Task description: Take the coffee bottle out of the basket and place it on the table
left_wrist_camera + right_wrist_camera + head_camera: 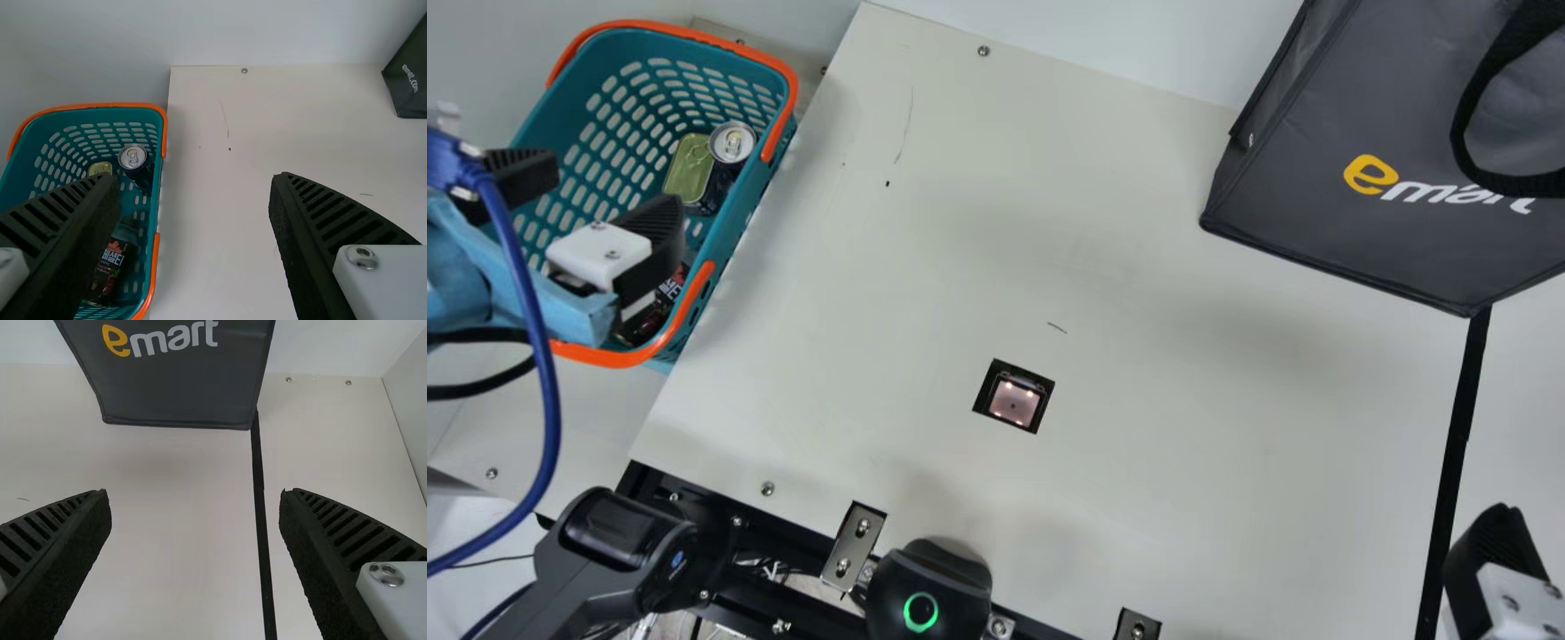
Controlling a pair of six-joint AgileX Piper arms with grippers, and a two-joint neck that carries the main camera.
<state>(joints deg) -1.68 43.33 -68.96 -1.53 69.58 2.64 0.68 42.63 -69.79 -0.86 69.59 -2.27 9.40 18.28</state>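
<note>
Nearest you in the main view, a black rounded device with a green ring (pixel 921 609) sits at the table's near edge. Your right gripper (pixel 1494 569) is at the lower right corner, its two fingers spread wide with nothing between them. Past the device, a small square window (pixel 1014 400) is set into the cream table (pixel 1183 427), and a black strip (pixel 1458 436) runs along its right part.

On your left, the coffee bottle (pixel 112 267) is inside the teal basket (pixel 734 233), at its near end, by the side toward the table; you can make out its dark label with a red leaf. Your left gripper (pixel 615 188) hangs over the basket, its fingers wide apart and holding nothing.

Farther along inside the basket you have a dark drink can (pixel 732 142), standing with its silver top up, and a gold tin (pixel 690 169) just beside it. At the far right stands a dark grey bag (pixel 1316 213) with a black handle.
</note>
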